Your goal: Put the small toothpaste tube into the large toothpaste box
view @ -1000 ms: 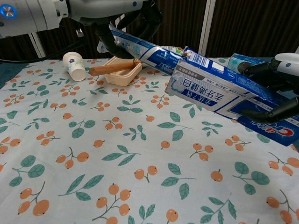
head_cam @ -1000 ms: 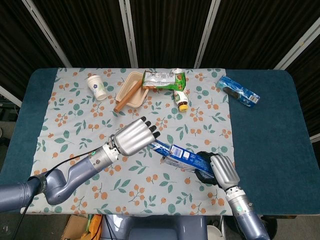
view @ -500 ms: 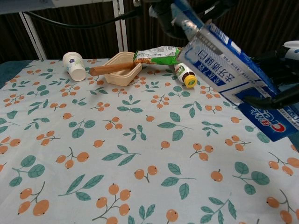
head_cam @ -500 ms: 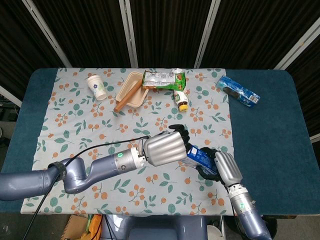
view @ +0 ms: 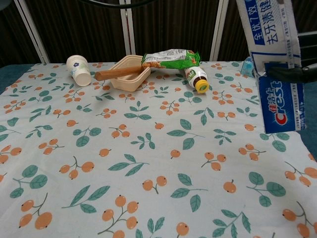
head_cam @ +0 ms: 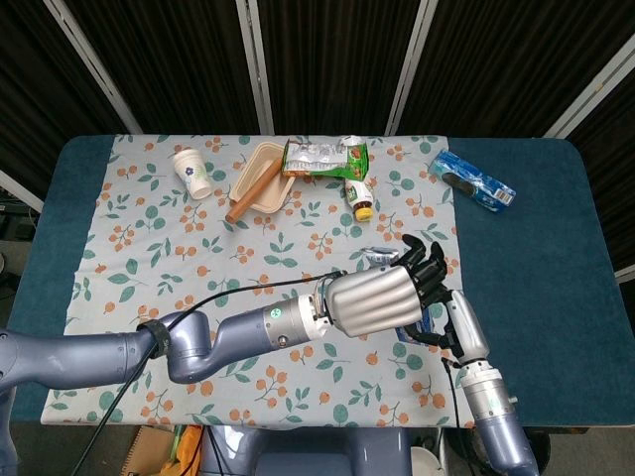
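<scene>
Head view, L to R: paper cup [head_cam: 190, 171], tray [head_cam: 266, 159] w/ a wooden stick [head_cam: 253, 188] across it, green snack bag [head_cam: 324, 157] and small bottle [head_cam: 359, 198] all sit well beyond the left hand [head_cam: 382, 300], on the far side of the floral cloth [head_cam: 119, 248]. None of them bear on the job, so they're prob. just clutter to keep clear of.

Left hand is just beside the right hand [head_cam: 458, 322], its back to the camera and its dark fingers [head_cam: 422, 268] spread open, reaching past the large toothpaste box [view: 272, 49]. The small toothpaste tube isn't visible in either view. It may be under those fingers or already inside the box; can't tell.

Chest view: box stands near upright, open end out of frame at the top, right hand's fingers [view: 292, 73] wrapped round its middle. Upright hold prob. lets the tube drop in by its own weight.

Blue pack [head_cam: 474, 179] lies well beyond the right hand, off the cloth.
</scene>
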